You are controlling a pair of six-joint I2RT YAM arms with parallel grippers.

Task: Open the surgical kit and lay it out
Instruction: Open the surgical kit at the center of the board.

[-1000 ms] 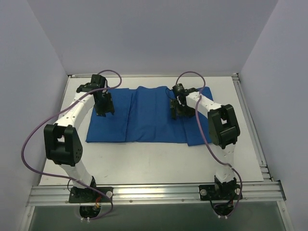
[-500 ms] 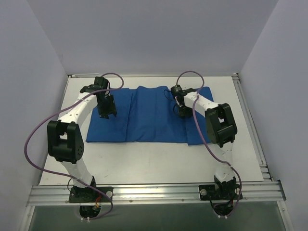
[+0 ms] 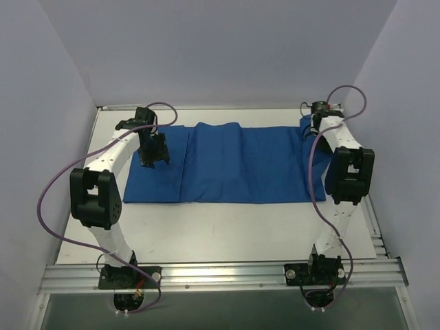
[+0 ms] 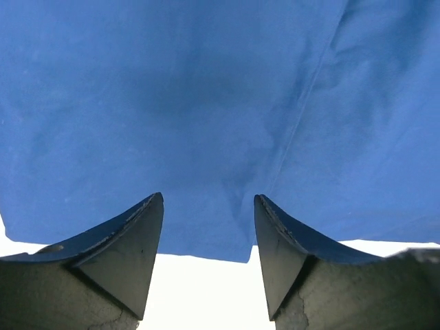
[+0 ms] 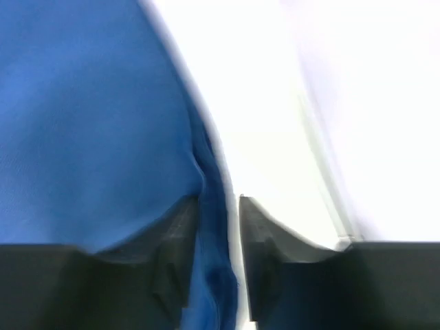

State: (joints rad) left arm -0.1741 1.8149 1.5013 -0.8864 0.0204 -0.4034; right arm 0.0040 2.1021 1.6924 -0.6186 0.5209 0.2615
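The royal-blue cloth wrap [image 3: 227,165] lies spread wide across the far half of the white table [image 3: 220,230]. My left gripper [image 3: 152,159] hovers open and empty over the cloth's left panel; in the left wrist view the cloth [image 4: 206,103] fills the frame ahead of that gripper [image 4: 208,199], with its near edge between the fingers. My right gripper [image 3: 311,129] is at the cloth's far right edge. In the blurred right wrist view it [image 5: 218,199] is nearly closed with the cloth's folded edge [image 5: 213,227] between the fingers.
Grey walls close in the table on three sides. A metal rail [image 3: 354,158] runs along the right edge, close to my right arm. An aluminium frame [image 3: 220,275] carries both arm bases at the near edge. Purple cables loop off both arms.
My right gripper has swept from the cloth's middle to the far right, drawing a flap out so the cloth now lies wider. My left gripper has barely moved.
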